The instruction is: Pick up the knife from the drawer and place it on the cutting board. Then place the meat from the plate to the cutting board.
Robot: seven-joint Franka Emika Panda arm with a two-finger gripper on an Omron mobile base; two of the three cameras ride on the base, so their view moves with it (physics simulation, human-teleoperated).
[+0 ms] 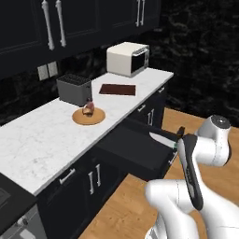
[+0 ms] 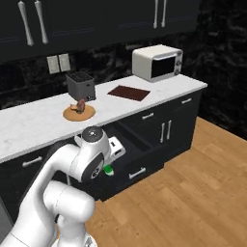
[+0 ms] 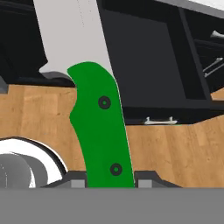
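Hand (image 3: 111, 181) clamped on knife (image 3: 101, 127) at green handle; blade runs out sideways, across hand's axis. Knife held clear above open drawer (image 1: 140, 149). Cutting board (image 1: 117, 89) lies up on worktop (image 1: 42, 135), well apart, beyond plate (image 1: 88, 117) with meat (image 1: 87, 110). Judgement: lift-and-reach next.

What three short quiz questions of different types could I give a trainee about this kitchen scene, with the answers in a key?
1. True or false: the knife lies on the cutting board.
2. Where is the meat? A) on the plate B) inside the drawer C) on the toaster
3. Fill in: the fingers are shut on the knife's ____ handle.

Key: 1 false, the gripper holds it in front of the open drawer; 2 A; 3 green.
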